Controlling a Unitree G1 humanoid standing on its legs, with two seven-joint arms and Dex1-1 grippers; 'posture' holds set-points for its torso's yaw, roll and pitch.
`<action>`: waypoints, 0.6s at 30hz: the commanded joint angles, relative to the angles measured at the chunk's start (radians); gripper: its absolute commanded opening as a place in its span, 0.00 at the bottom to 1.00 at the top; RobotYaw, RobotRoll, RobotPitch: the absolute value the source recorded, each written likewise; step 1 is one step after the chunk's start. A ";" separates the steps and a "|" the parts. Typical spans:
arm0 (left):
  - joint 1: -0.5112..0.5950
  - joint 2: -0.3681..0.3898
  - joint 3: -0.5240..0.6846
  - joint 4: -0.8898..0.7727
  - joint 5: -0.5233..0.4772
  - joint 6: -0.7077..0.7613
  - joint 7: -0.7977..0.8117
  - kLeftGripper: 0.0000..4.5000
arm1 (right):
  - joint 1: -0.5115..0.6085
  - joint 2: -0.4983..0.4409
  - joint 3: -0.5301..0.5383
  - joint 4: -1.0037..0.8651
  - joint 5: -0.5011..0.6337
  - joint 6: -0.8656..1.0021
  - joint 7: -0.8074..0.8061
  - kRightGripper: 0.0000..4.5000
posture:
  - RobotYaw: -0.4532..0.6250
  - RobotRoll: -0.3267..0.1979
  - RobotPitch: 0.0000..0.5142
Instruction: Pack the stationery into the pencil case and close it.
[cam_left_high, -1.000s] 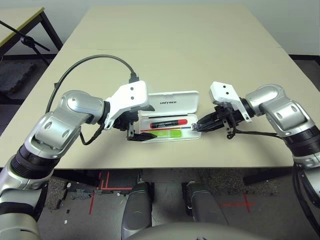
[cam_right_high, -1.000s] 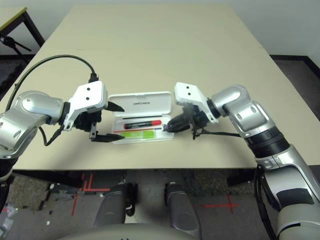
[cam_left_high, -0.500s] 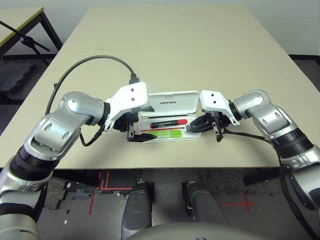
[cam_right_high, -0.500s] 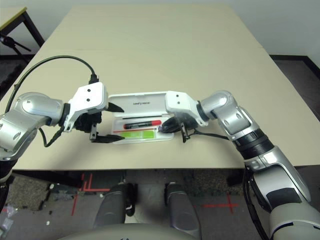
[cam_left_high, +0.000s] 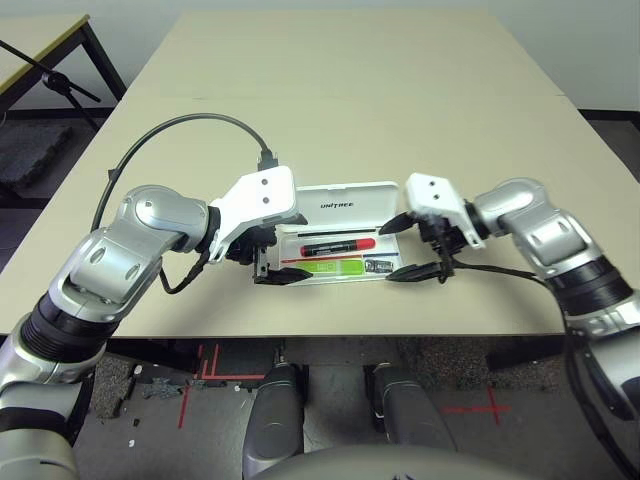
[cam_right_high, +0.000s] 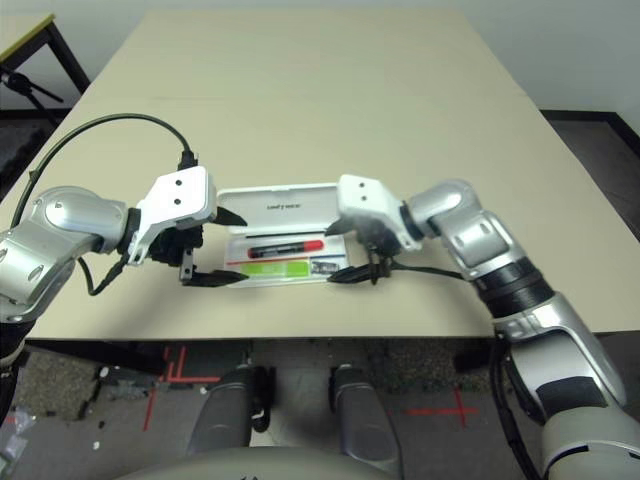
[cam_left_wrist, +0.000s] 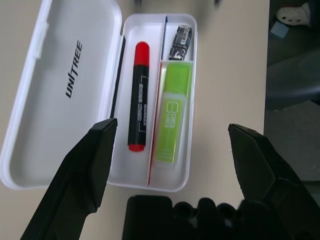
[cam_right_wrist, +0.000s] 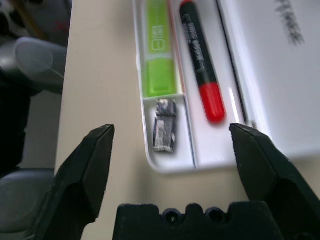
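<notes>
Both sets of jaws gape empty: left gripper (cam_left_high: 272, 262) at the case's (cam_left_high: 345, 198) left end, right gripper (cam_left_high: 405, 247) at its right. Marker (cam_left_wrist: 138, 97), highlighter (cam_left_wrist: 171, 115) and block (cam_left_wrist: 182, 37) lie inside on the tabletop (cam_left_high: 360, 90); probably only closing remains.

The pencil case (cam_left_wrist: 65, 100) looks like hard white plastic, smooth with a soft sheen, its lid printed in dark lettering. Inside it, the red marker (cam_left_wrist: 138, 95) has a glossy plastic barrel with a black printed label, the highlighter (cam_left_wrist: 172, 117) a lime-green plastic body, part translucent, and the small dark block (cam_right_wrist: 164, 131) a shiny crinkled wrapper. The counter (cam_left_high: 350, 90) is matt beige and smooth. Both end effector fingers (cam_left_wrist: 85, 165) are matt black plastic; the forearms look like brushed silver metal.
</notes>
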 joint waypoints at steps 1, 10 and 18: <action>0.024 0.016 -0.012 0.007 0.006 0.000 0.004 1.00 | 0.028 -0.081 -0.108 0.023 0.083 0.049 0.052 0.99 | 0.46 0.62 0.25; 0.060 0.022 0.006 0.022 0.000 -0.013 0.012 1.00 | 0.147 -0.225 -0.277 0.044 0.182 0.133 0.056 0.99 | 0.44 0.62 0.26; 0.071 0.086 -0.013 0.077 0.040 -0.038 -0.010 0.86 | 0.178 -0.197 -0.275 -0.003 0.194 0.154 -0.001 1.00 | 0.43 0.62 0.25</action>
